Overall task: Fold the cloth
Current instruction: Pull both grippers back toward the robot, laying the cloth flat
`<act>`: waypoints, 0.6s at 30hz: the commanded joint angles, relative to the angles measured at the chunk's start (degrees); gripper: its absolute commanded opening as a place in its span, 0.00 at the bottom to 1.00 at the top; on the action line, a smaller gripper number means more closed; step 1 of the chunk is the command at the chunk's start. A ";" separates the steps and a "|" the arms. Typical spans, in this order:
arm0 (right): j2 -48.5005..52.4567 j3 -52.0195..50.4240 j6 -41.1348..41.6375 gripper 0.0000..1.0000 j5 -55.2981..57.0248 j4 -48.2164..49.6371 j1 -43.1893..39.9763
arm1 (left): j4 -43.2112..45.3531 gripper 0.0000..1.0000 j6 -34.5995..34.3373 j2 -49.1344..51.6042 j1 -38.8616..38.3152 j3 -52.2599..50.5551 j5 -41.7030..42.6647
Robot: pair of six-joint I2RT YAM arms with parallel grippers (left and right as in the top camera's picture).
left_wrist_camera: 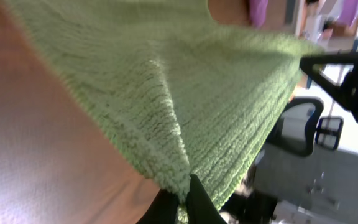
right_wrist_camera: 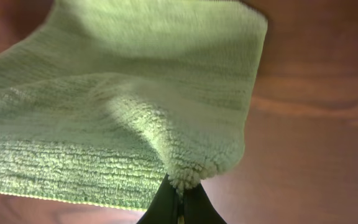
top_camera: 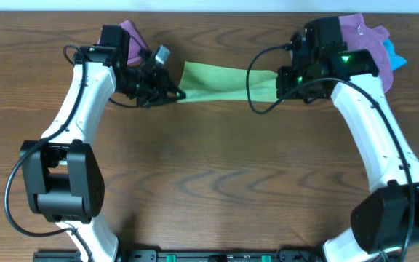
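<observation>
- Cloth [top_camera: 224, 81] is hanging as a narrow lime-green band in the upper middle of the overhead frame, stretched between two robot arms above the wooden table [top_camera: 209, 189].
- The left gripper [top_camera: 174, 94] is clamping the band's left end. In its wrist view, the gripper [left_wrist_camera: 183, 200] is pinching a corner at the bottom centre, jaws narrow on the fabric.
- The right gripper [top_camera: 278, 86] is gripping the opposite end. Its wrist view shows the gripper [right_wrist_camera: 179, 200] squeezing a bunched corner the same way.
- Both arms are moving in step, apparently to keep the fabric taut and wrinkle-free so it can be laid down with its edges lined up.
- Purple cloths [top_camera: 133, 33] [top_camera: 366, 35] and a blue cloth [top_camera: 393, 52] are lying behind the arms in the upper corners, apart from the work.
</observation>
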 commanded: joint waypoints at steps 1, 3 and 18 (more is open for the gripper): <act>-0.28 -4.00 -2.05 0.02 2.25 -0.55 -0.44 | -5.14 0.06 10.78 -0.48 0.83 0.48 -4.57; -0.68 -6.97 -2.56 0.02 1.16 -0.26 -0.42 | -8.52 0.06 13.46 -0.48 0.76 0.39 -6.29; -15.08 -31.93 -2.25 0.02 -1.09 8.20 -0.33 | -6.80 0.06 16.31 -0.68 -5.77 -16.52 -6.49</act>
